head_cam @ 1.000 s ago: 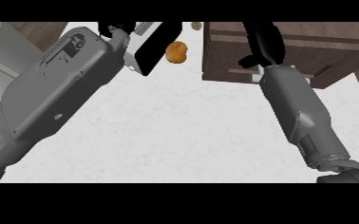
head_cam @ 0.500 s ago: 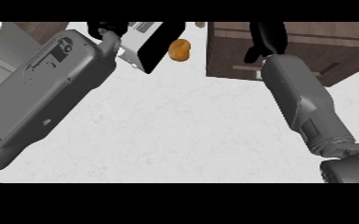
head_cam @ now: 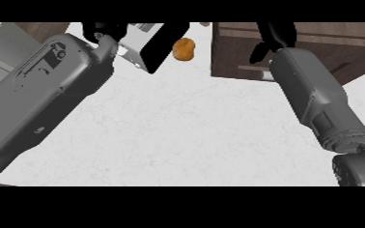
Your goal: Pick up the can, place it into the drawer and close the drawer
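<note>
No can shows anywhere in the head view. The brown wooden drawer (head_cam: 235,53) lies at the top right of the white counter. My right hand (head_cam: 274,35) is over the drawer's near part, with its upper portion cut off by the view's top edge. The grey right forearm (head_cam: 314,101) runs down from it to the lower right. My left hand (head_cam: 103,30) shows only as a black patch at the top left, above the wide grey left forearm (head_cam: 57,87). Whatever either hand may hold is hidden.
An orange-brown rounded object (head_cam: 184,49) lies on the counter between the two arms. Beside it, next to my left wrist, sits a white and black box-like item (head_cam: 148,48). White counter top (head_cam: 185,130) spreads between the forearms.
My right hand has crept a little farther up over the drawer. The left forearm has shifted slightly leftward and fills more of the view.
</note>
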`<action>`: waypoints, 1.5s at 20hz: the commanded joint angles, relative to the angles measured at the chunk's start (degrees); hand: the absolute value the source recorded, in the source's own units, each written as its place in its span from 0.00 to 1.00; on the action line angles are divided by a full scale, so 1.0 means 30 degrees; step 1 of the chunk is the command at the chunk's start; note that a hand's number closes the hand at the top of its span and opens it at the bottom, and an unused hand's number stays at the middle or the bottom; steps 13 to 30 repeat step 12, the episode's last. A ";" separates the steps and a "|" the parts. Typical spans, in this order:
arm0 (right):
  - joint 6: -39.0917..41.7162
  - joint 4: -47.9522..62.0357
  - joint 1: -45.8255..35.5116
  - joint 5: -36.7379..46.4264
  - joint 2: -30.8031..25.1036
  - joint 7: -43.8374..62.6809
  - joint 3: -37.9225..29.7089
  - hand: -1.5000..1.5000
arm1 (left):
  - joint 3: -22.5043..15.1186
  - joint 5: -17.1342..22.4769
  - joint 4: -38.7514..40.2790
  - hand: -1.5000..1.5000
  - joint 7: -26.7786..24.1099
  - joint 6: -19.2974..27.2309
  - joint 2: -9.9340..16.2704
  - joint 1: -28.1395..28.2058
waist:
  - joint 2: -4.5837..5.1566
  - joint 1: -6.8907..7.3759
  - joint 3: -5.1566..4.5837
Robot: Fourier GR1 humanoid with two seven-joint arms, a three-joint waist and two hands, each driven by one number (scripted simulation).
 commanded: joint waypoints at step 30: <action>0.4341 -0.0264 -0.1931 -0.7592 0.0421 -0.4176 -0.7066 0.00 | 0.0191 -0.0370 -0.1306 0.00 0.0237 0.0473 0.0342 0.1051 | -0.0263 0.0072 -0.0189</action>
